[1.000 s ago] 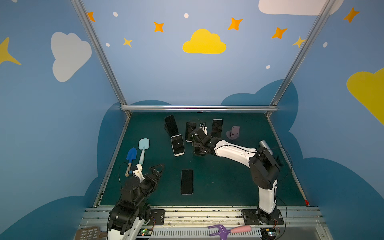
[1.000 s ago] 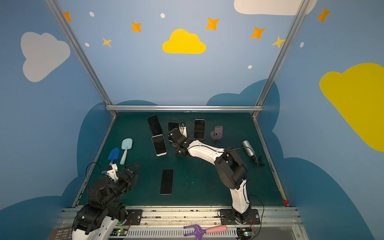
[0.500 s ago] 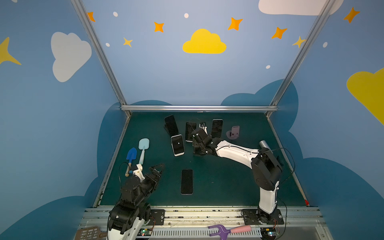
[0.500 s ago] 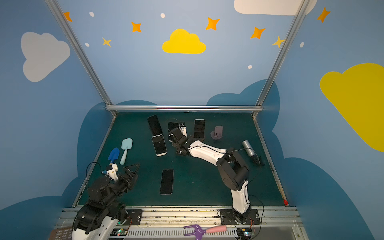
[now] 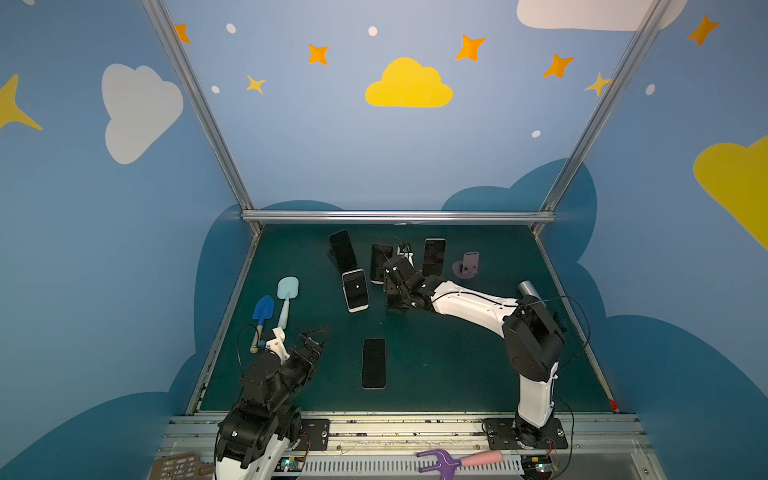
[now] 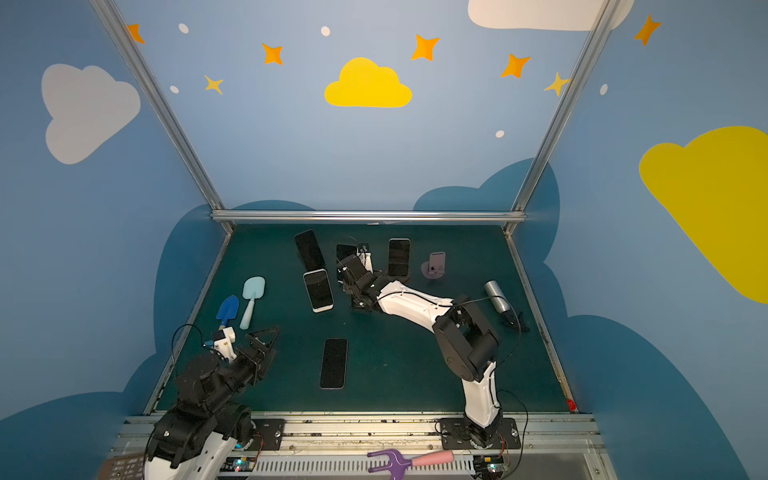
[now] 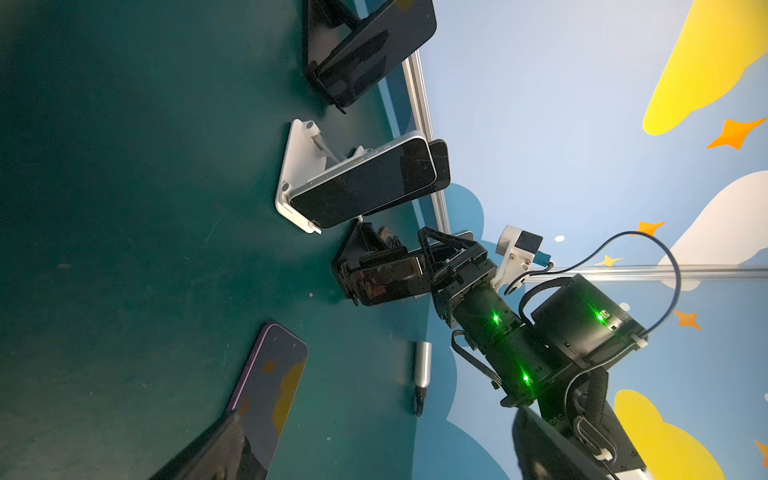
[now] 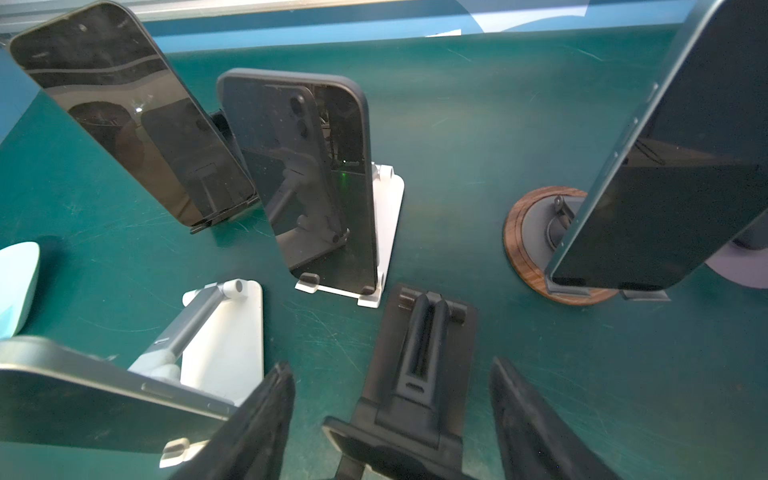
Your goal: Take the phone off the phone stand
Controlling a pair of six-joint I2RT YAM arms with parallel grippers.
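A dark phone (image 7: 386,276) leans on a black folding phone stand (image 8: 424,332) in the middle of the back row. Its base is also visible in the left wrist view as the stand (image 7: 347,257). My right gripper (image 5: 395,297) (image 6: 358,297) reaches down over it. In the right wrist view the right gripper (image 8: 390,365) has a finger on each side of the phone's (image 8: 374,449) upper end. The phone's lower end still sits in the stand. My left gripper (image 5: 313,336) (image 7: 378,415) hovers open and empty at the front left.
Other phones stand on a black stand (image 5: 343,251), a white stand (image 5: 355,291) and a wooden-based stand (image 5: 434,255). An empty pink stand (image 5: 469,266) is at the back right. A phone (image 5: 373,363) lies flat in front. Two small shovels (image 5: 274,303) lie left, a silver cylinder (image 5: 530,289) right.
The right arm's elbow has shifted slightly to the right and nearer, while its gripper stays at the black stand. The left arm has not moved.
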